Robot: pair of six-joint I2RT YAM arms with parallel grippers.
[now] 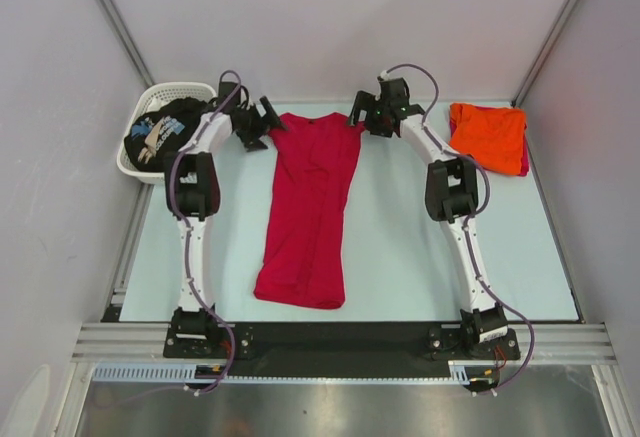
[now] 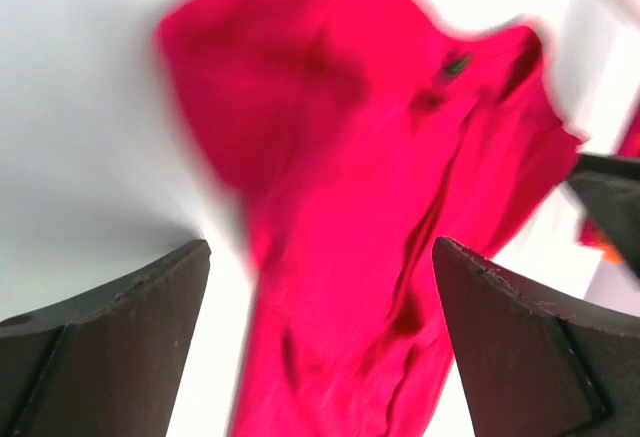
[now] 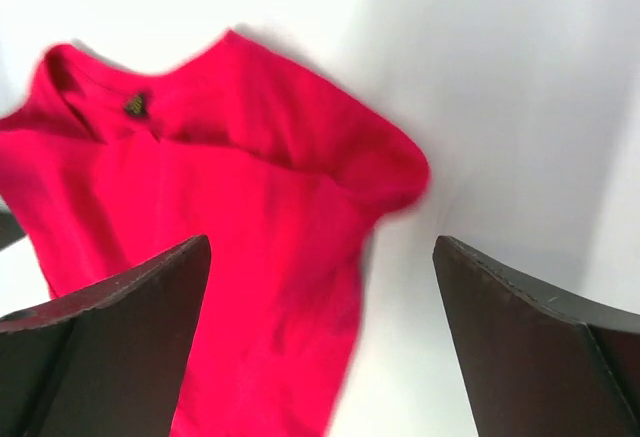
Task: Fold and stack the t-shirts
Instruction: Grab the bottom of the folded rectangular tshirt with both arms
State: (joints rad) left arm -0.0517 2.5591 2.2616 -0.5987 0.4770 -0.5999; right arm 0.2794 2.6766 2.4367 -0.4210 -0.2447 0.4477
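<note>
A crimson-red t-shirt [image 1: 308,202] lies flat and lengthwise mid-table, folded narrow, collar at the far end. My left gripper [image 1: 268,124] hovers open just beside its far left shoulder. In the left wrist view the red cloth [image 2: 350,187] lies below the spread jaws of that gripper [image 2: 320,247], blurred and not held. My right gripper [image 1: 360,115] stands open at the far right shoulder, and its wrist view shows the collar and sleeve [image 3: 230,177] under that open gripper [image 3: 322,242]. A folded orange t-shirt [image 1: 488,135] lies far right. A black printed t-shirt [image 1: 160,132] fills the basket.
A white lattice basket [image 1: 180,90] sits at the far left corner, close to the left arm's elbow. Grey walls close in the table on the left, the back and the right. A black rail [image 1: 340,337] with both arm bases runs along the near edge.
</note>
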